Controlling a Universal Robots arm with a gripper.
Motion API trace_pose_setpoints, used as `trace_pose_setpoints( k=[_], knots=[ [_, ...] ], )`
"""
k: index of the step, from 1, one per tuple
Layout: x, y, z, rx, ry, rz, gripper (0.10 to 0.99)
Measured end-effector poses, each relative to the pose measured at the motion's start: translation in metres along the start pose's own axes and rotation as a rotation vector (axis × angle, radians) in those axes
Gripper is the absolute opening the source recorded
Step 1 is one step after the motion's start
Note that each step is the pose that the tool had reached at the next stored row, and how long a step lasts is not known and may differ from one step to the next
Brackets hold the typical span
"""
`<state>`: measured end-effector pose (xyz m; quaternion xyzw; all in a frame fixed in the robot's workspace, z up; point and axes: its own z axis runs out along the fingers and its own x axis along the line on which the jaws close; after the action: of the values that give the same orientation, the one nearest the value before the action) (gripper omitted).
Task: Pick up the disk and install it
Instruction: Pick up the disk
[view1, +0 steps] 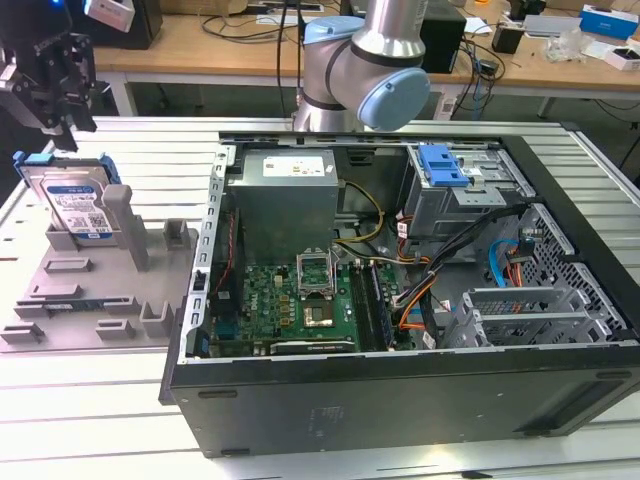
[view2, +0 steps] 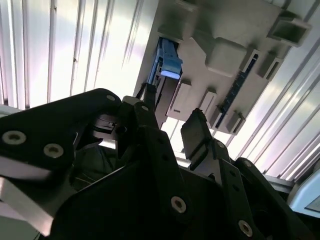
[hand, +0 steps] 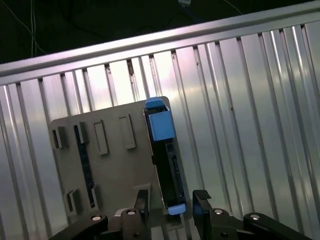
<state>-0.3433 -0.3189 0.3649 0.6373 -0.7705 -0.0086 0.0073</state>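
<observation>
Hovering gripper (view1: 48, 105): from my console I see it hang at the exterior view's left, just above the disk; its black fingers (view2: 197, 131) stand apart in both wrist views, clamped on nothing

Disk (view1: 75, 200): stands on edge in the grey fixture, white-and-blue label turned to the exterior camera, blue carrier frame round its rim; in the first wrist view I get it edge-on, its near end lined up with the gap between the fingers; in the exterior view disk and gripper are apart; not yet lifted

Fixture (view1: 95, 290): grey moulded plate with slots and upright posts; lies flat on the ribbed aluminium table (view1: 90, 420), just beside the computer case

Computer case (view1: 400, 400): lies on its side, open at the top; I make out a green motherboard (view1: 300, 300), a grey power-supply box (view1: 285, 200), a blue latch (view1: 443, 165) on a grey metal cage, and orange and black cables

Arm (view1: 370, 60): grey joints with blue caps rise behind the case

Backdrop: a wooden bench (view1: 200, 50) strewn with cables and boxes
</observation>
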Motion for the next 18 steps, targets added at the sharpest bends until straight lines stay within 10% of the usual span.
trace_pose_setpoints(
  k=[12,18],
  knots=[
    [-0.0021,0.0003,0.0008,0.004,0.0044,-0.084,0.482],
    [-0.0137,0.0060,0.0035,0.042,0.0082,-0.101,0.482]
  ],
)
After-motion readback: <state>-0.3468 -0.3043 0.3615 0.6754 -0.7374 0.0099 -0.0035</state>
